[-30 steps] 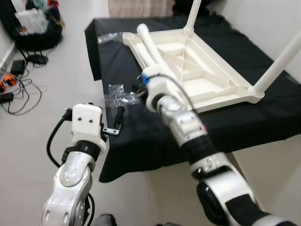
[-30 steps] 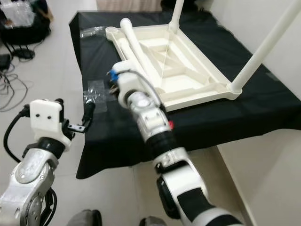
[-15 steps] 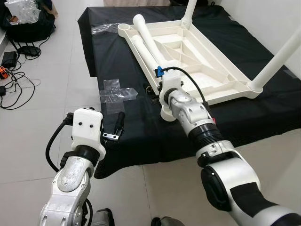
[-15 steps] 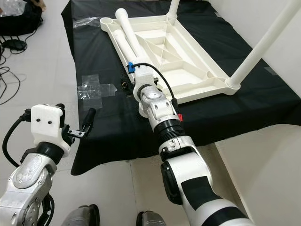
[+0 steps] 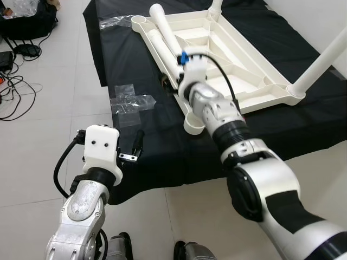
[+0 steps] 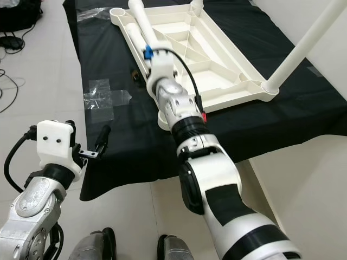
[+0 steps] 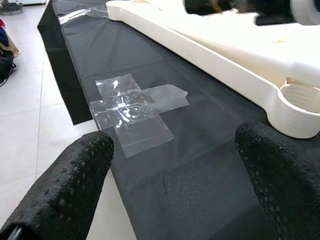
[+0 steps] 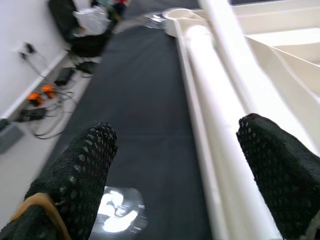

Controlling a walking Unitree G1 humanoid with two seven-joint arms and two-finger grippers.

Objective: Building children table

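Note:
A white children's table (image 5: 271, 100) lies upside down on a black cloth. Two legs stand screwed in: one at the right corner (image 5: 322, 62), one at the far corner (image 5: 217, 5). Two loose white legs (image 5: 162, 21) lie along the table's left side. The near-left socket (image 5: 193, 123) is empty. My right gripper (image 8: 182, 150) is open above the table's left edge, and the loose legs (image 8: 220, 95) run on between and beyond its fingers. My left gripper (image 7: 175, 165) is open and holds nothing, low at the cloth's front-left edge, short of the socket (image 7: 300, 102).
Clear plastic wrapping (image 5: 130, 103) lies flat on the cloth between my arms, and more wrapping (image 5: 116, 21) sits at the far left corner. Cables (image 5: 16, 92) and a dark bag (image 5: 27, 21) are on the tiled floor to the left. A white wall runs along the right.
The head camera has shifted. My right arm has reached farther along the table's left edge, toward the loose legs. The left arm holds its pose.

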